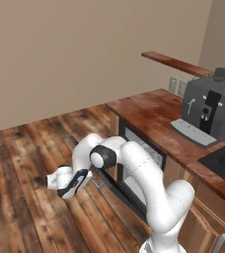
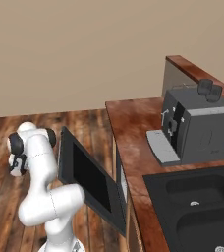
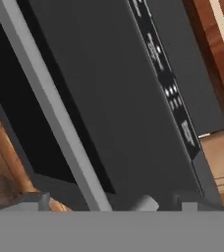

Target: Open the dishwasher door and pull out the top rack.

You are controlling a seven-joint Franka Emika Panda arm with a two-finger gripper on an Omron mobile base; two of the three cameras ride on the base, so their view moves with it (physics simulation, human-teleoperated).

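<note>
The dishwasher door (image 2: 89, 178) is a black panel that leans out from the cabinet front, roughly half open. In the hand view the door (image 3: 119, 98) fills the frame, and its silver bar handle (image 3: 55, 103) runs diagonally down toward my fingertips. My gripper (image 3: 114, 203) is open. One fingertip (image 3: 35, 199) is left of the handle's lower end and the other is far to its right, and neither clamps it. In the left base view my gripper (image 1: 87, 180) is low, at the door's outer face. The top rack (image 1: 145, 149) shows as a pale wire grid inside the opening.
A wooden counter (image 2: 133, 128) runs above the dishwasher, with a grey coffee machine (image 2: 197, 125) on it and a black sink (image 2: 197, 206) nearer the base. Wood floor (image 1: 25, 163) lies open to the left of the door. Light wooden cabinet fronts (image 1: 203, 222) flank the dishwasher.
</note>
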